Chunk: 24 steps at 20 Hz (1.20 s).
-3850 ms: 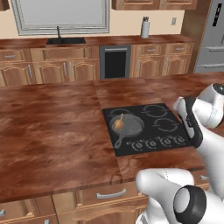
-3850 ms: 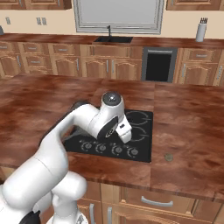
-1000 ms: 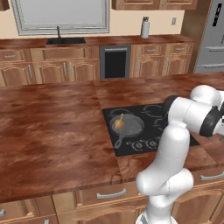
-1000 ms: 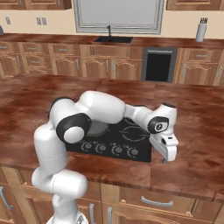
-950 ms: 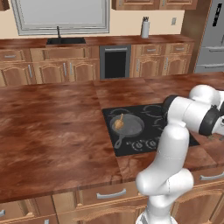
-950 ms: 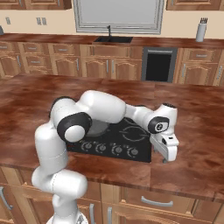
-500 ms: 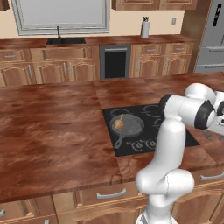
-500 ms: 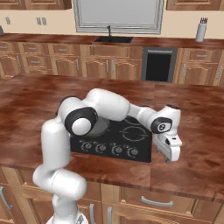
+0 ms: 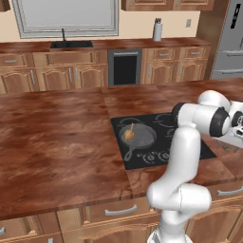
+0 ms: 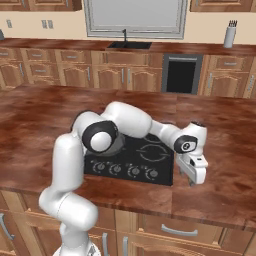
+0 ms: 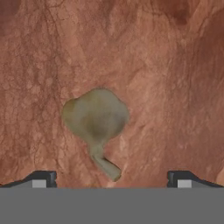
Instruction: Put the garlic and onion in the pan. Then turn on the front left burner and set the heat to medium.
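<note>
— What's under your pincer?

— A pale, olive-tan lumpy bulb with a short bent stalk (image 11: pixel 96 120) — the garlic, I think, though the close view is soft and I can't make out cloves. It lies on its side on the reddish-brown wooden countertop (image 11: pixel 175 87), stalk pointing toward my fingertips.

— And the pincer itself?

— My two-finger white pincer (image 10: pixel 191 172) points down over the counter just right of the flat black glass cooktop (image 10: pixel 150 155). The jaws stand wide apart, gripping nothing; the bulb sits between the lines of the two dark tips (image 11: pixel 43 178), a little toward the left one, apart from both.

— The rest?

— The small golden-brown onion (image 9: pixel 128 134) sits in the round dark grey cast-iron skillet (image 9: pixel 140 137) on the near left part of the cooktop, handle toward the counter's front edge — well apart from my pincer.
</note>
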Tool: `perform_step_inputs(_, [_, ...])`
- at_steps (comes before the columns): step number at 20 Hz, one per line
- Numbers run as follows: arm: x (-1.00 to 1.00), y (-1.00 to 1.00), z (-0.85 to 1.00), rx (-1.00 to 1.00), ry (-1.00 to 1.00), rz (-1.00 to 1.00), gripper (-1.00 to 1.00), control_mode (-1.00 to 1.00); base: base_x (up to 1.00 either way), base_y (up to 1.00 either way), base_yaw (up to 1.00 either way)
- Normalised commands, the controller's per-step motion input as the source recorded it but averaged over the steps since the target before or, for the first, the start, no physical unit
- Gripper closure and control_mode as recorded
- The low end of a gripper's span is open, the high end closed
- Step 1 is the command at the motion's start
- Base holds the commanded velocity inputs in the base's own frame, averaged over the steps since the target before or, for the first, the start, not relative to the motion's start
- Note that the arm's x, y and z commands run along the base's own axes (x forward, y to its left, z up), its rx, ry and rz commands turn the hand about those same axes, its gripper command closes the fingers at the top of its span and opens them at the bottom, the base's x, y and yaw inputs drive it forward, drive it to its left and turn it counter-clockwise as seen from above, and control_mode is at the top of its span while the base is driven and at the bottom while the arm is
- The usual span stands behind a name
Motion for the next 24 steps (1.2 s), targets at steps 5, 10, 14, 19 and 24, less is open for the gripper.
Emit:
perform_step_inputs(5, [0.15, -0.11, -0.18, 0.0, 0.0, 0.0, -1.0, -1.0, 0.0, 0.0, 0.0])
perform_step_inputs(10, [0.17, -0.17, -0.14, 0.0, 0.01, 0.0, -1.0, -1.0, 0.0, 0.0, 0.0])
perform_step_inputs(14, [0.18, -0.14, -0.11, 0.0, 0.02, 0.0, -1.0, -1.0, 0.0, 0.0, 0.0])
perform_step_inputs(19, [0.15, -0.1, -0.12, 0.0, 0.03, 0.0, -1.0, -1.0, 0.0, 0.0, 0.0])
perform_step_inputs(24, [0.02, -0.01, -0.24, -0.01, 0.07, 0.0, 1.0, -1.0, 0.0, 0.0, 0.0])
